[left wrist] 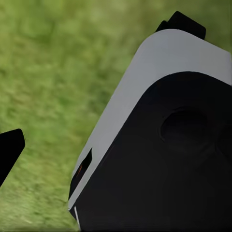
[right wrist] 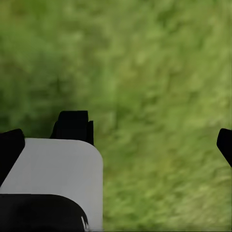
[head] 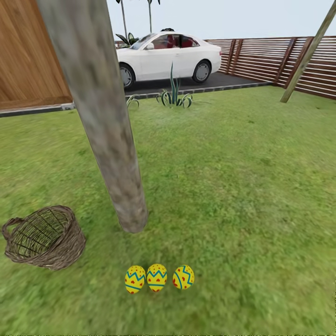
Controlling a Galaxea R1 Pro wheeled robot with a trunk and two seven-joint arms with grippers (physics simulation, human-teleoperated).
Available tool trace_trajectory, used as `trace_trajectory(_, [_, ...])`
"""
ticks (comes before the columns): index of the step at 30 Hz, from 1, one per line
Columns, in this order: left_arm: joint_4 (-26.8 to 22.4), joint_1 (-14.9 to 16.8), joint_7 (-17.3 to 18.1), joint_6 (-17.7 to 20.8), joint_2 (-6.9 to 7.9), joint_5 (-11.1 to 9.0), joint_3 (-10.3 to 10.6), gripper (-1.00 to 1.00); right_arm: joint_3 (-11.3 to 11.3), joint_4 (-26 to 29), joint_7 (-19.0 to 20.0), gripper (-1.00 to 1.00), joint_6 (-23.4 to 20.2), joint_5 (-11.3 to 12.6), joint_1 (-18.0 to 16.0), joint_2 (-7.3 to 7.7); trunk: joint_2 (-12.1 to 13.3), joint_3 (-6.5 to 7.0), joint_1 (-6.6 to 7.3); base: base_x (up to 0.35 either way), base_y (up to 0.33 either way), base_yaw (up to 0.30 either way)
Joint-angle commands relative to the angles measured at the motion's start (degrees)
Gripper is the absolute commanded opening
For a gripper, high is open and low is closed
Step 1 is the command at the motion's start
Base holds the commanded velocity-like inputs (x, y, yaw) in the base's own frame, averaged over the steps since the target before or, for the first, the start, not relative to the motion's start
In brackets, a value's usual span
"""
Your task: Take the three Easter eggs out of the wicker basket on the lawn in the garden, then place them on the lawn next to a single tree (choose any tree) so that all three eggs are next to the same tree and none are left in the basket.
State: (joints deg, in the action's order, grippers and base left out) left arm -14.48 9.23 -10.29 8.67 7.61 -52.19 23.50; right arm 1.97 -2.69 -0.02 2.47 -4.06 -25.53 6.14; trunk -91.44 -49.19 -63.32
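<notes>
Three Easter eggs, yellow with blue zigzags and red dots, lie in a row on the lawn (head: pixel 233 186): left egg (head: pixel 135 279), middle egg (head: pixel 157 277), right egg (head: pixel 183 276). They rest just in front of the foot of the tree (head: pixel 107 140), a thick grey-brown trunk. The wicker basket (head: pixel 44 238) sits to the left of the trunk, tipped slightly, with nothing seen inside. My left gripper (left wrist: pixel 116 150) hangs over grass beside the robot's black and white body, one fingertip (left wrist: pixel 9 150) at the picture's edge. My right gripper (right wrist: pixel 116 145) is open over bare grass.
A white car (head: pixel 168 58) stands on the dark driveway behind the lawn. A slatted wooden fence (head: pixel 280 60) runs along the back right, with a thin leaning trunk (head: pixel 308 53) before it. A spiky plant (head: pixel 174 95) grows at the lawn's far edge. A wooden wall (head: pixel 28 51) stands at back left.
</notes>
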Motion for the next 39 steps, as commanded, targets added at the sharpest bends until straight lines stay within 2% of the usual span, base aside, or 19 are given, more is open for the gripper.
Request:
trace_trajectory(1, [0.2,0.0,-0.4,-0.1,-0.09,-0.5,0.5,1.0,0.2,-0.2,0.0,1.0,0.3,-0.4,0.1,0.01,0.4,0.05,0.23,0.0,0.0,0.0])
trace_trajectory(10, [0.5,0.0,-0.4,-0.4,-0.23,-0.5,0.3,1.0,0.2,-0.2,0.0,1.0,0.3,-0.5,0.6,0.01,4.0,0.85,2.21,0.0,0.0,0.0])
trace_trajectory(25, [1.0,0.0,-0.1,-0.4,-0.14,-0.7,0.3,1.0,0.2,-0.2,0.0,1.0,0.3,-0.4,0.7,0.1,4.0,0.59,2.21,0.0,0.0,0.0])
trace_trajectory(33, [3.3,0.0,-0.1,-0.4,0.33,-0.7,0.4,1.0,0.2,-0.2,0.0,1.0,0.3,-0.5,0.7,0.1,4.0,0.59,2.21,0.0,0.0,0.0])
trace_trajectory(39, [6.5,0.0,-0.1,-0.4,-0.05,-0.8,0.3,1.0,0.2,-0.2,0.0,1.0,0.3,-0.5,0.7,0.1,4.0,0.59,2.21,0.0,0.0,0.0])
